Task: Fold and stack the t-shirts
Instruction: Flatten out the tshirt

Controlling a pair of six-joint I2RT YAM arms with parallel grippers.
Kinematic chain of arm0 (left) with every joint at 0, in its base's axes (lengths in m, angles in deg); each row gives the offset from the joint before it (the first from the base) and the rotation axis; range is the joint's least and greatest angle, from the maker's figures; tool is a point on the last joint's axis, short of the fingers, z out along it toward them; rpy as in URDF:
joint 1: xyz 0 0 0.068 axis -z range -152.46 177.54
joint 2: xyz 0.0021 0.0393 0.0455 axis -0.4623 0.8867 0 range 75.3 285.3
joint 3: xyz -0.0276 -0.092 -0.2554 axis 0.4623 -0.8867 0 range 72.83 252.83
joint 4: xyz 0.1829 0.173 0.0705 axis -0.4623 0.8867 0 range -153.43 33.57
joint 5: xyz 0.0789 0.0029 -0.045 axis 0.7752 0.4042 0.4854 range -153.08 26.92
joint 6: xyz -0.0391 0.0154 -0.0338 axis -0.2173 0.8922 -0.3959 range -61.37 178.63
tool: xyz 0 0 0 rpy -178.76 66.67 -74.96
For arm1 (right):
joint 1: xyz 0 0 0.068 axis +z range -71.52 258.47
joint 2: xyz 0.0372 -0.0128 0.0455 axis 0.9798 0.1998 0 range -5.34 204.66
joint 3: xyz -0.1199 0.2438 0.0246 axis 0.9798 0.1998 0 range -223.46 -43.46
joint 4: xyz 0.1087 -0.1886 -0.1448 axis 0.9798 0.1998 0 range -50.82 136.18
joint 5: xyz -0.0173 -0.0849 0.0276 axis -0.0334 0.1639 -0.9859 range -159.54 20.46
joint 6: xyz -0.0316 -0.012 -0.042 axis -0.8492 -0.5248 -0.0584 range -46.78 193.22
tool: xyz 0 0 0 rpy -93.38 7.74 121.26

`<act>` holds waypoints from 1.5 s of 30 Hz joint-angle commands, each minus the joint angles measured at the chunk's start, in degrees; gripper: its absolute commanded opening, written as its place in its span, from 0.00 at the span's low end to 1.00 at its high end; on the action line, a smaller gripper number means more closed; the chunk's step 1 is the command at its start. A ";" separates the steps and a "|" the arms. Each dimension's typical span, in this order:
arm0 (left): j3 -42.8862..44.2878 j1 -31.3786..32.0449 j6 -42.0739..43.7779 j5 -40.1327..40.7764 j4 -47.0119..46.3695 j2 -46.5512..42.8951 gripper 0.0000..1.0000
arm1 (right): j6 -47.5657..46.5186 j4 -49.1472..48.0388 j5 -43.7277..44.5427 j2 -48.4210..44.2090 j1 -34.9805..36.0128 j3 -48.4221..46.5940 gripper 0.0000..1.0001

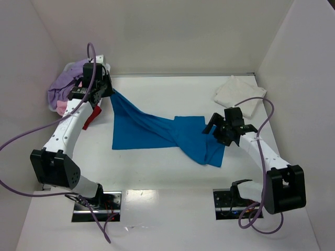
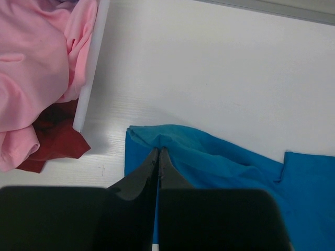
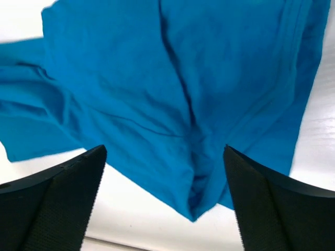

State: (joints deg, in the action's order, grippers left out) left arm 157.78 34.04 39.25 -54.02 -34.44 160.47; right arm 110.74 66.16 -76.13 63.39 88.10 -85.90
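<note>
Top external view: blue t-shirt point(image 1: 152, 133) lies stretched and rumpled across the middle of the table point(image 1: 167, 178). Folded white t-shirt point(image 1: 238, 94) sits at the far right corner.

Left wrist view: left gripper point(image 2: 158, 155) is clamped on the blue t-shirt's bunched edge, near the basket point(image 2: 91, 68) holding the pink t-shirt point(image 2: 31, 68).

Right wrist view: right gripper point(image 3: 163, 154) hangs over the blue cloth, fingers apart.
</note>
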 commanded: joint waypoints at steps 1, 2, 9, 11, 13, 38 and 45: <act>-0.57 -0.26 0.92 -0.36 -2.45 0.44 0.00 | 0.71 -5.80 1.67 1.84 0.66 0.25 0.94; -0.57 -0.26 0.92 -0.36 -2.45 0.44 0.00 | 0.71 -6.41 1.67 3.15 0.66 0.25 0.92; -0.57 -0.26 0.92 -0.36 -2.45 0.97 0.00 | 0.19 -10.20 0.17 7.02 0.66 0.86 0.73; -0.57 -0.26 0.92 -0.36 -2.45 0.97 0.00 | 0.19 -10.98 0.17 7.56 1.18 1.39 0.72; -0.57 -0.26 0.92 -0.36 -2.45 0.97 0.00 | 0.19 -12.04 0.17 8.09 1.18 1.91 0.71; -0.57 -0.26 0.92 -0.36 -2.45 2.02 0.00 | 0.71 -14.77 3.60 17.32 4.17 -2.03 0.24; -0.57 -0.26 0.92 -0.36 -2.45 2.02 0.00 | 1.24 -12.84 5.27 12.93 4.17 -3.88 0.00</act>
State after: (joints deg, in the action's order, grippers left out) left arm 157.08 34.04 39.25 -54.02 -34.75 162.19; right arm 111.37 53.11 -73.47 79.96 91.73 -86.14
